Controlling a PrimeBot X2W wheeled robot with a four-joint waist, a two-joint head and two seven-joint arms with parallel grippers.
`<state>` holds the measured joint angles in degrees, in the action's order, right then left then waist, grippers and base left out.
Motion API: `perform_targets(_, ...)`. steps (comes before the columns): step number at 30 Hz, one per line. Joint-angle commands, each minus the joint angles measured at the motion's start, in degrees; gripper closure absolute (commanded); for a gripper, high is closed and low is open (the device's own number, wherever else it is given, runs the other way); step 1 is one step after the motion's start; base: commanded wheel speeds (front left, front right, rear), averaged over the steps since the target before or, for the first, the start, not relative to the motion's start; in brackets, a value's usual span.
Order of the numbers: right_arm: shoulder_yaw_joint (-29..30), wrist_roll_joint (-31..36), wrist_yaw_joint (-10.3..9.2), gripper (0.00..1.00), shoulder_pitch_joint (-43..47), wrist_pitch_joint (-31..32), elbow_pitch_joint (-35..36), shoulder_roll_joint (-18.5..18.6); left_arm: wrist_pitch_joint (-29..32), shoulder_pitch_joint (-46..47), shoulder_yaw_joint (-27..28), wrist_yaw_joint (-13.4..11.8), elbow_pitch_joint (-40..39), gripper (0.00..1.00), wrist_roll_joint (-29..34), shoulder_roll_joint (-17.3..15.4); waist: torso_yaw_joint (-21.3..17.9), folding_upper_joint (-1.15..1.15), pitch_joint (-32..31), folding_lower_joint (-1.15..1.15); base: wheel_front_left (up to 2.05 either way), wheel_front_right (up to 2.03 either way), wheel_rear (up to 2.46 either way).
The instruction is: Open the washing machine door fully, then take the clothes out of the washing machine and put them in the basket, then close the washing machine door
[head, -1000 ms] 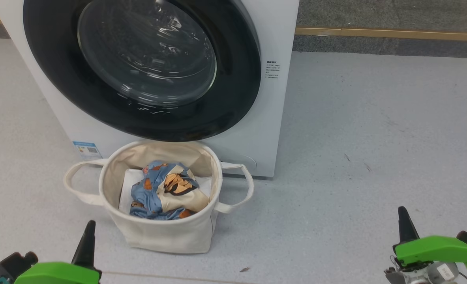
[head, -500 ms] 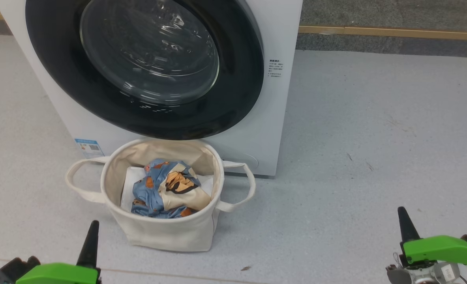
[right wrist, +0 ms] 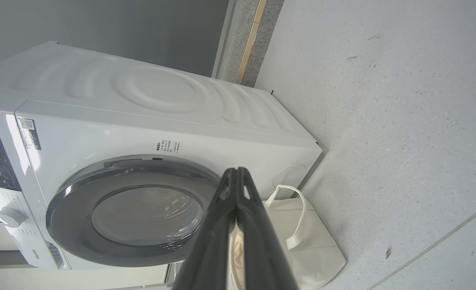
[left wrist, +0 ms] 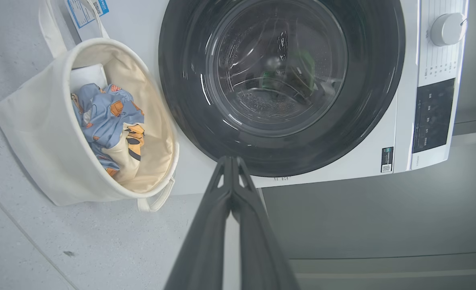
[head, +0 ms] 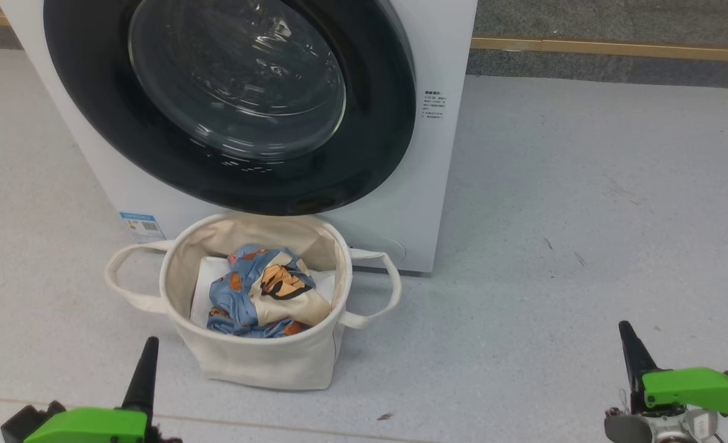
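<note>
Lying in basket (head: 259,366): clothes (head: 259,295); door (head: 373,154) prob. shut; L fingers (left wrist: 214,213) & R fingers (right wrist: 215,229) pressed together, empty.

Washing machine door (head: 234,86) flush on washing machine (head: 428,184) front: drum opening blocked. Basket (head: 259,366) just beside machine base, under door's lower rim; mouth open upward, clothes (head: 259,295) heaped inside. Floor (head: 554,215) right of basket and machine: wide free passage. Open floor between basket and left tool (head: 147,369), right tool (head: 628,351), both near, well apart from basket.
</note>
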<state>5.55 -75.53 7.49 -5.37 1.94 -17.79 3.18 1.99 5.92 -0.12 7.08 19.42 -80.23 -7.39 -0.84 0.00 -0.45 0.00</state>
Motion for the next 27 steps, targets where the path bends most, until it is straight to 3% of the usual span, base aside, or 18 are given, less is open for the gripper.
perform_targets(1,-0.6,-1.69,0.0,1.0,-1.23,0.51,2.37,0.13,0.56,1.16,2.41,0.33,-2.41,1.0,-1.23,-0.16,0.04,0.0,0.03,0.0,0.0,0.0,0.0)
perform_targets(27,0.98,-16.63,0.0,1.0,-0.82,4.56,3.77,-0.3,4.51,0.26,6.66,0.41,-5.38,1.0,-11.92,4.51,0.84,0.0,0.63,0.0,0.0,0.0,0.0)
